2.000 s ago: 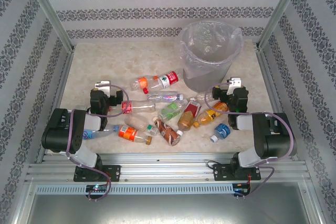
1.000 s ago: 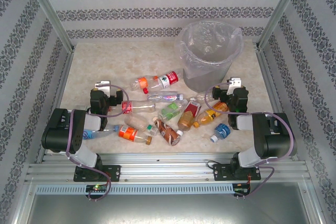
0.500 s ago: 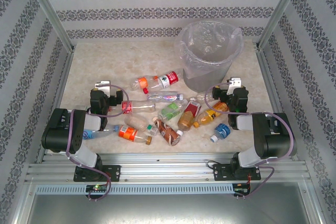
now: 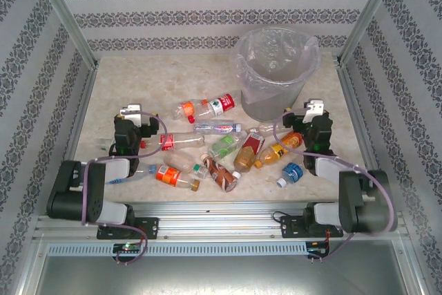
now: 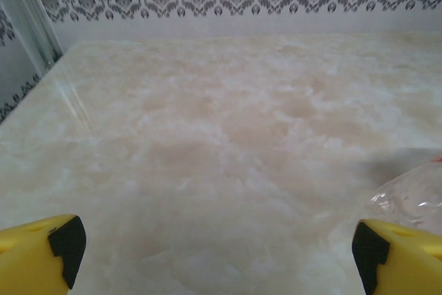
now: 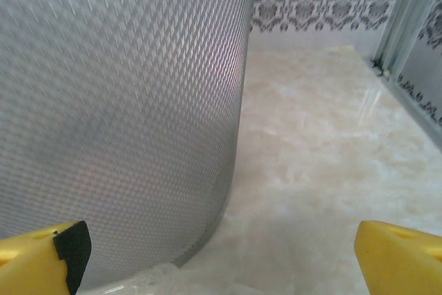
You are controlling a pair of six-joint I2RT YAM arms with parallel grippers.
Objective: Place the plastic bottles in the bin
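Tabletop: you are looking at a glossy cream marble-patterned slab with pale veining; the left wrist view shows it running back to the wall.
Back wall: a white back panel crossed by level bands of grey damask ornament.
Side walls: the same banded paper covers the left side wall and the right side wall.
Posts: a slim silver left post and a matching right post rise at the far corners.
Near edge: ribbed silver aluminium rails cross in front of you, with a dull grey metal sheet below them.
Light: soft and even, giving you a faint sheen on the slab and only weak shadows.
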